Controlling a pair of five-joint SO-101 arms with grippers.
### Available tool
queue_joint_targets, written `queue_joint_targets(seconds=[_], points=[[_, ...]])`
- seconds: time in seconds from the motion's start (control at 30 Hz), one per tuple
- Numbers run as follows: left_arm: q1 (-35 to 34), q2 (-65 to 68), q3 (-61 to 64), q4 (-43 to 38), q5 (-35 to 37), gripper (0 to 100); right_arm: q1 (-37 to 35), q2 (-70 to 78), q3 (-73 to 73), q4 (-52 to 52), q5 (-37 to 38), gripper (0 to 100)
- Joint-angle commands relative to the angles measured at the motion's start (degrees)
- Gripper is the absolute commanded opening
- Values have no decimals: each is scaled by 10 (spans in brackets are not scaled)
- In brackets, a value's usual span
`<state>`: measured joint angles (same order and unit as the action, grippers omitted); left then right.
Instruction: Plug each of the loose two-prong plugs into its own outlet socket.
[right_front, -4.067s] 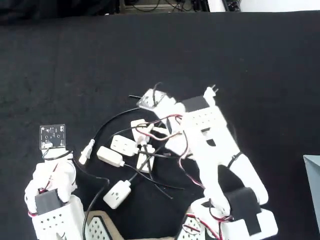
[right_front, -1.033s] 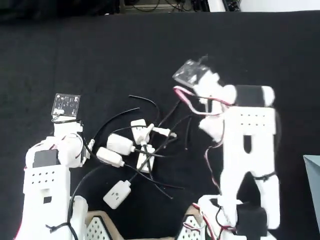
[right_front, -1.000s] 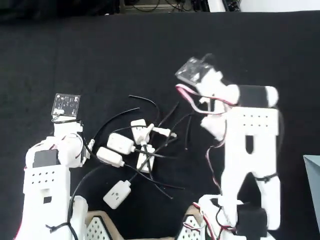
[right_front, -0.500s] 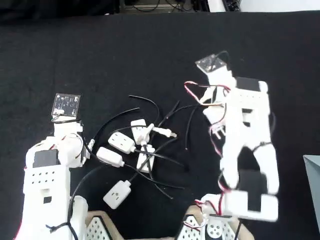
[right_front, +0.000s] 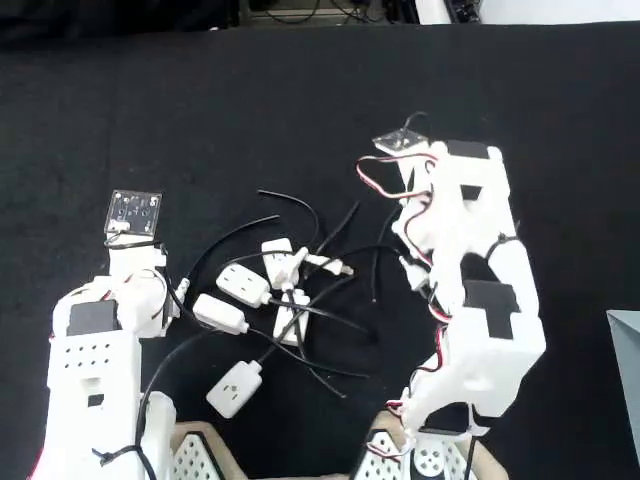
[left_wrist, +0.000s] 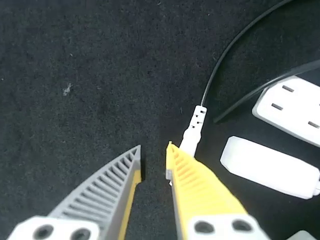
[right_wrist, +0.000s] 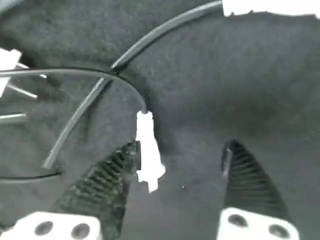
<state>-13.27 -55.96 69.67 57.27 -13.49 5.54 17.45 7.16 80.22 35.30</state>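
Black cloth is covering the desk (right_front: 300, 90), and two white plastic arms are standing at its near edge. The white left arm (right_front: 95, 365) is rising at the near left corner, and the white right arm (right_front: 475, 300) is folding up tall to the right of the middle. Between them a tangle of white outlet sockets (right_front: 243, 288) and thin black cords (right_front: 285, 205) is lying on the cloth, with one white rectangular socket (right_front: 235, 387) sitting apart at the near side of the heap.

The left hand (left_wrist: 154, 146), one grey ribbed finger and one yellow one, is hanging over bare cloth with only a narrow gap showing between its tips and nothing lying in that gap. A small white plug (left_wrist: 192, 131) on a black cord is lying just outside the yellow finger (left_wrist: 195, 185), its near end being covered by that finger's tip. Beyond it a white slotted socket (left_wrist: 287, 105) and a plain white block (left_wrist: 272, 164) are lying side by side.

The right hand (right_wrist: 181, 146), with black ribbed fingers, is spreading wide over the cloth and gripping nothing. A second small white plug (right_wrist: 148, 152) is lying inside the spread, right beside one finger (right_wrist: 107, 185), its black cord curving away to cross other cords
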Motion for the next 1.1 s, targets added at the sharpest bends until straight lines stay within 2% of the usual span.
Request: queue_joint_targets(seconds=[0.0, 0.23, 0.43, 0.57, 0.83, 1.07], points=[[3, 0, -6, -10, 4, 97, -4, -2, -51, 50, 41, 252], [3, 0, -5, -10, 4, 98, 8, 62, -68, 30, 46, 233], [6, 0, -5, -10, 4, 98, -4, 109, -116, 95, 42, 233], [4, 0, -5, -10, 3, 98, -4, 134, -135, 101, 40, 233], [4, 0, -5, -10, 3, 98, -9, 211, -179, 139, 40, 64], [4, 0, -5, -10, 3, 98, -11, 219, -231, 207, 40, 26]])
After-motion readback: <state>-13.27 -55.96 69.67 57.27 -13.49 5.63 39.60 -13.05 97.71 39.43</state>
